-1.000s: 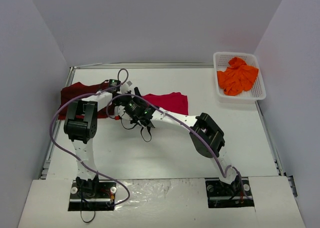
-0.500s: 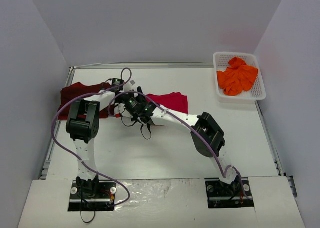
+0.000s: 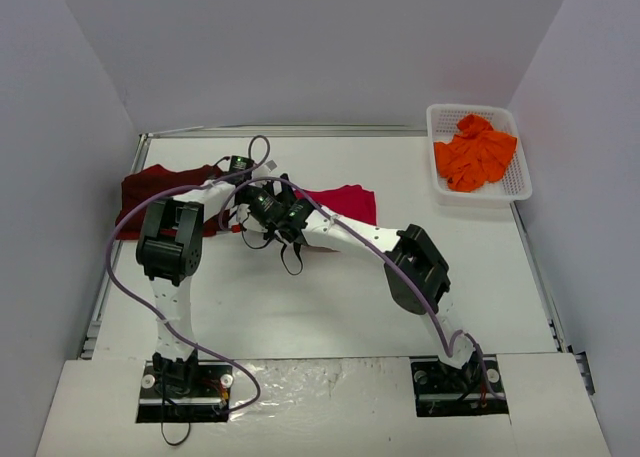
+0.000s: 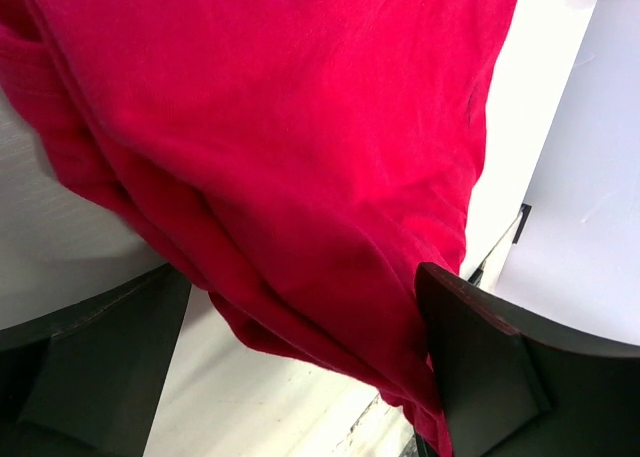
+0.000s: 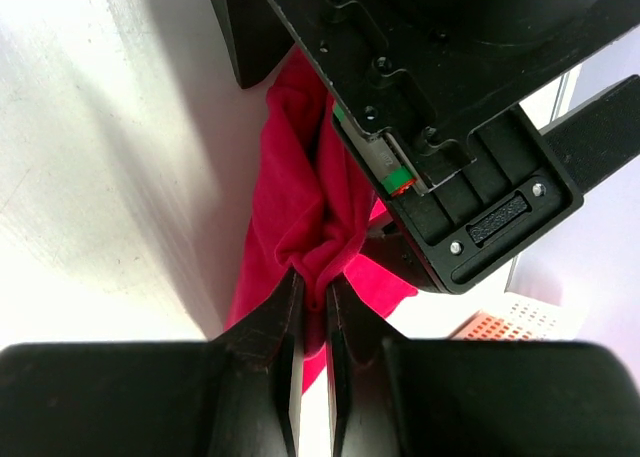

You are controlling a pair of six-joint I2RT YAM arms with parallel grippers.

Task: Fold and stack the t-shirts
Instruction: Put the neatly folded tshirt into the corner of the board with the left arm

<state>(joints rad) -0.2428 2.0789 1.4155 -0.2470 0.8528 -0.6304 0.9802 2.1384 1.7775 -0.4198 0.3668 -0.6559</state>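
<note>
Table (image 3: 330, 307), far corner: basket (image 3: 480, 194) holds orange t-shirt (image 3: 476, 155)

I'm working a robotics lab cell — plain grey walls (image 3: 300, 47) boxing in a white table (image 3: 330, 317), left arm (image 3: 165, 252) and right arm (image 3: 415, 267) standing bolted along its near edge on black plates (image 3: 210, 402).

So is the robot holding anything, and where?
The right gripper pinches a bunched fold of the bright red t-shirt. The left gripper is open around it, gripping nothing.
</note>
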